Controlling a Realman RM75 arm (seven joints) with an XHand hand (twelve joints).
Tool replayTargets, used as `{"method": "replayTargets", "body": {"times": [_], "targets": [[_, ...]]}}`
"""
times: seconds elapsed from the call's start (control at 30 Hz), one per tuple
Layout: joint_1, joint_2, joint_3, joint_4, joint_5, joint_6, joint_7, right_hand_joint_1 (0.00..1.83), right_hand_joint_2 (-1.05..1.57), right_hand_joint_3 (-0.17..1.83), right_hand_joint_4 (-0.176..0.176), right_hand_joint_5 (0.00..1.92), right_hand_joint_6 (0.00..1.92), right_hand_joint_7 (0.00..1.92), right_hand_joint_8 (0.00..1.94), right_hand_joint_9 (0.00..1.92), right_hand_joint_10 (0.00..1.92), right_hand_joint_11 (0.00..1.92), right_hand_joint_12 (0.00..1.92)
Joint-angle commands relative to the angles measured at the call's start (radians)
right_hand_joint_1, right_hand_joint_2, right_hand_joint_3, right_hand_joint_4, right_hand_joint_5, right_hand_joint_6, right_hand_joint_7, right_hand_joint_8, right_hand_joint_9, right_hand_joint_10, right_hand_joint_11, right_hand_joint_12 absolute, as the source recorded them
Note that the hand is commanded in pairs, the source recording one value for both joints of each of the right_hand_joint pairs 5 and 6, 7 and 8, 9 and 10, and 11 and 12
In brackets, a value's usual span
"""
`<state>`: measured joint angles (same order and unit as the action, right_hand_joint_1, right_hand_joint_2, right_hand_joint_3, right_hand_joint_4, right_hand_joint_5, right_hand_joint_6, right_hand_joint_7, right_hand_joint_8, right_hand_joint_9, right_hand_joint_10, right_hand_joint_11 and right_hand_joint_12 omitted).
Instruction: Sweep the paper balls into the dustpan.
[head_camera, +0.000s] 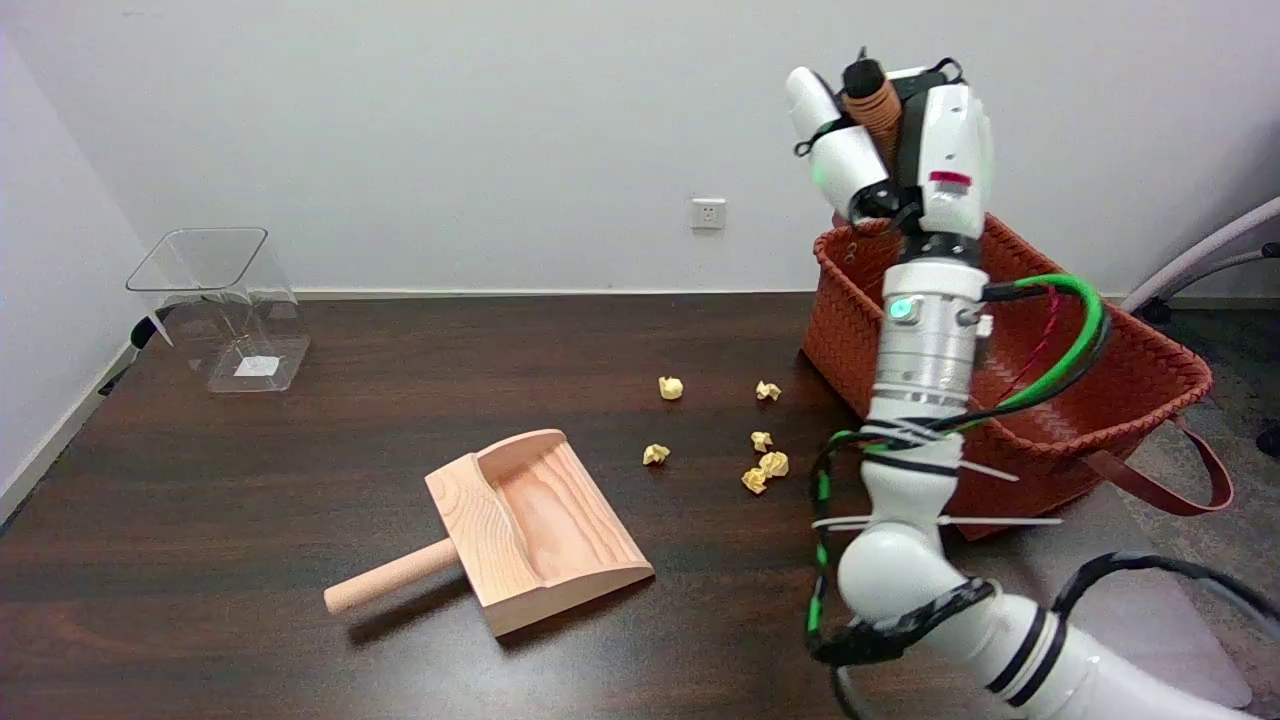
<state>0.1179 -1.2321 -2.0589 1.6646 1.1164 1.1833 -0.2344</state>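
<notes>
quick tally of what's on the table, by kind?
Paper balls: 6 (first)
Wooden dustpan: 1
Clear plastic container: 1
Woven orange basket: 1
Total: 9

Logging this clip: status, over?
Robot hand raised over basket, gripping brown handle. Six paper balls loose on table, none in dustpan. Path between them open.

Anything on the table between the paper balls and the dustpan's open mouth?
Nothing visible. Bare dark table separates the paper balls from the wooden dustpan. The right hand, gripping a brown handle, is raised above the orange basket.
</notes>
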Motion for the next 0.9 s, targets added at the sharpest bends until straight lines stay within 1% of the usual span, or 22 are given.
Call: {"method": "replayTargets", "body": {"times": [0.03, 0.27, 0.4, 0.47, 0.67, 0.8, 0.9], "targets": [[0.014, -0.200, -0.139, -0.060, -0.113, 0.052, -0.079, 0.75, 1.57, -0.16, 0.000, 1.75, 1.75, 1.92, 1.92, 1.75, 1.75, 1.75, 1.75], [0.030, -0.199, -0.170, -0.141, -0.105, 0.052, -0.065, 0.75, 1.57, -0.16, 0.000, 1.76, 1.76, 1.92, 1.92, 1.76, 1.76, 1.76, 1.76], [0.042, -0.203, -0.165, -0.191, -0.088, 0.052, 0.021, 0.75, 1.57, -0.15, 0.000, 1.78, 1.78, 1.92, 1.92, 1.78, 1.78, 1.78, 1.78], [0.049, -0.203, -0.163, -0.205, -0.070, 0.052, 0.063, 0.75, 1.57, -0.15, 0.000, 1.78, 1.78, 1.92, 1.92, 1.78, 1.78, 1.78, 1.78], [0.056, -0.179, -0.156, -0.267, 0.015, 0.051, 0.074, 0.74, 1.57, -0.14, 0.000, 1.77, 1.77, 1.92, 1.92, 1.77, 1.77, 1.77, 1.77], [0.036, -0.135, -0.147, -0.322, 0.067, 0.052, 0.195, 0.73, 1.57, -0.09, 0.000, 1.79, 1.79, 1.92, 1.92, 1.79, 1.79, 1.79, 1.79], [0.028, -0.111, -0.146, -0.355, 0.088, 0.053, 0.291, 0.73, 1.57, -0.12, 0.000, 1.80, 1.80, 1.92, 1.92, 1.80, 1.80, 1.80, 1.80]]}}
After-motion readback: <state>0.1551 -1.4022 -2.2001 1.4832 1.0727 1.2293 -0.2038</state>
